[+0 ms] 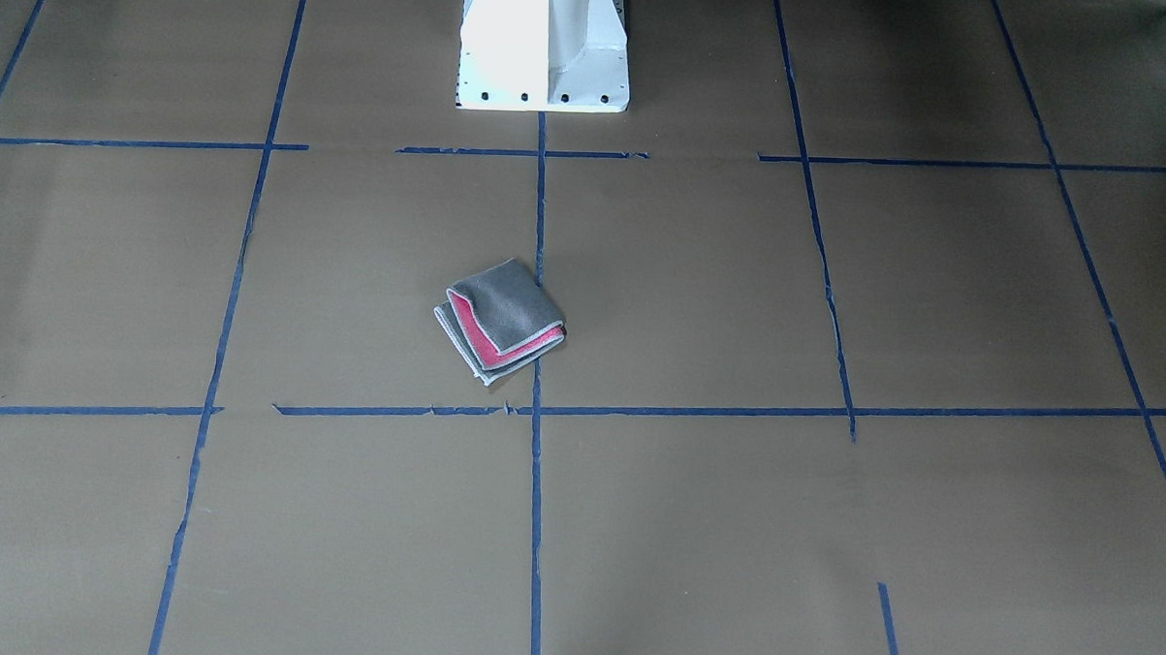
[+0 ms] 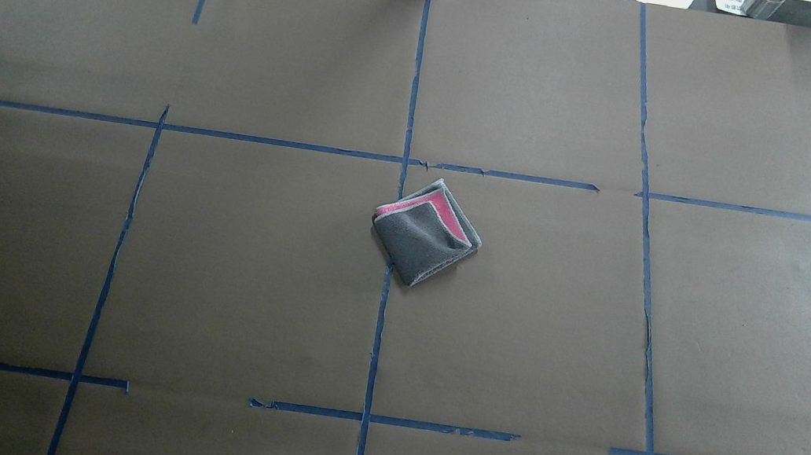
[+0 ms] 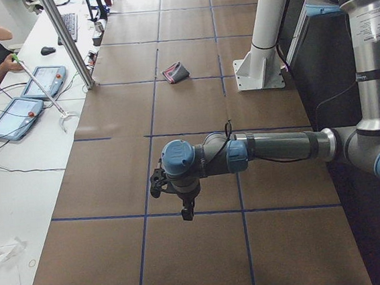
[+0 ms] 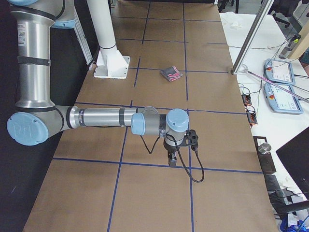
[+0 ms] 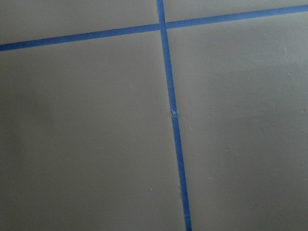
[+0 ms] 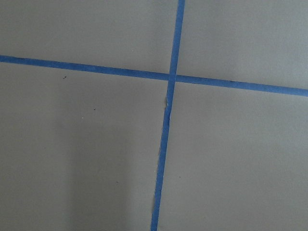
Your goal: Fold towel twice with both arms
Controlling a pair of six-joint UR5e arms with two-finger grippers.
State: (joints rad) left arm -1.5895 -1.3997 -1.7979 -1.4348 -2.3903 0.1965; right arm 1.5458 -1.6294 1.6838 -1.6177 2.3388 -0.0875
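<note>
Both hang far from the folded towel (image 2: 424, 234): left fingers (image 3: 186, 211) at nine o'clock, right fingers (image 4: 172, 159) at three; open or closed, I cannot tell.

Opposed high views, towel (image 1: 504, 313) in both

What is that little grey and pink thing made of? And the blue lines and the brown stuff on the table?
The towel looks like soft, fuzzy cloth: matte, nubbly surface, floppy folded layers, stitched pale edging. The blue lines look like thin sticky tape: flat strips with torn, ragged spots. The brown cover is probably paper: dull, smooth, a thin flat sheet.
</note>
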